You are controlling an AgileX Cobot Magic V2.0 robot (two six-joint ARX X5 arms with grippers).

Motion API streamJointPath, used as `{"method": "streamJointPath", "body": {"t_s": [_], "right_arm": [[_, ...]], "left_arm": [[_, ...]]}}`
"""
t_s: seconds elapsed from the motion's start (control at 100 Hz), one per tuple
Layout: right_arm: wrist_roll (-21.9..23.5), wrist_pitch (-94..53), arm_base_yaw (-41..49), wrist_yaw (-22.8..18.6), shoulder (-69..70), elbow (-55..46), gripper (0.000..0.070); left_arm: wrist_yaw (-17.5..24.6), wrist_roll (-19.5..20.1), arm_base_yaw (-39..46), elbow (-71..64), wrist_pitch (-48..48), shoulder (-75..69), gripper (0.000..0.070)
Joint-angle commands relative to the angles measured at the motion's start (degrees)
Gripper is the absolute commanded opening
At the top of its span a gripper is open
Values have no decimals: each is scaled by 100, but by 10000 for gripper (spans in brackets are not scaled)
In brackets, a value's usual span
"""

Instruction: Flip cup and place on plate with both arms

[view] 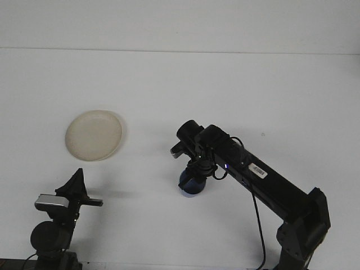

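The right gripper (194, 173) squeezes the blue cup (192, 183) down by the table (236, 84) so it can turn it, while the left gripper (75, 188) waits near the plate (93, 135), fingers closed and empty.

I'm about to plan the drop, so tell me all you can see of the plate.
The plate is a round, shallow dish, cream to off-white, with a low raised rim; it looks like plastic or ceramic. It lies flat and right side up on the white table, left of centre, beyond the left gripper. Nothing rests on it or touches it.
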Motion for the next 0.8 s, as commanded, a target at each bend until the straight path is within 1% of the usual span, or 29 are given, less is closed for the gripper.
{"method": "streamJointPath", "body": {"t_s": [0.0,0.22,0.28,0.42,0.47,0.51,0.55,0.56,0.57,0.62,0.66,0.69,0.79], "right_arm": [[-109,17,66,-11,109,149,8],[-153,22,66,-11,109,144,11],[-155,22,68,-13,109,144,31],[-151,13,68,-13,109,144,157],[-151,11,66,-13,109,144,181],[-151,11,66,-13,109,144,216],[-151,9,66,-13,109,144,272],[-151,7,66,-11,109,144,299],[-151,7,66,-13,109,144,306],[-151,-4,66,-11,109,144,392],[-149,-9,66,-11,107,144,437],[-149,-7,63,-11,105,144,452],[-149,-15,26,-11,96,157,453]], "left_arm": [[4,-7,-15,-107,59,-9,12],[4,-7,-15,-107,59,-9,12],[4,-7,-15,-107,59,-9,12],[4,-7,-15,-107,59,-9,12],[4,-7,-15,-107,59,-9,12],[4,-7,-15,-107,59,-9,12],[4,-9,-15,-107,59,-9,12],[7,-7,-15,-109,59,-9,12],[4,-7,-15,-107,59,-9,12],[4,-7,-15,-109,59,-9,12],[4,-7,-15,-107,59,-9,12],[4,-7,-15,-107,59,-9,12],[4,-9,-15,-107,59,-9,12]]}}
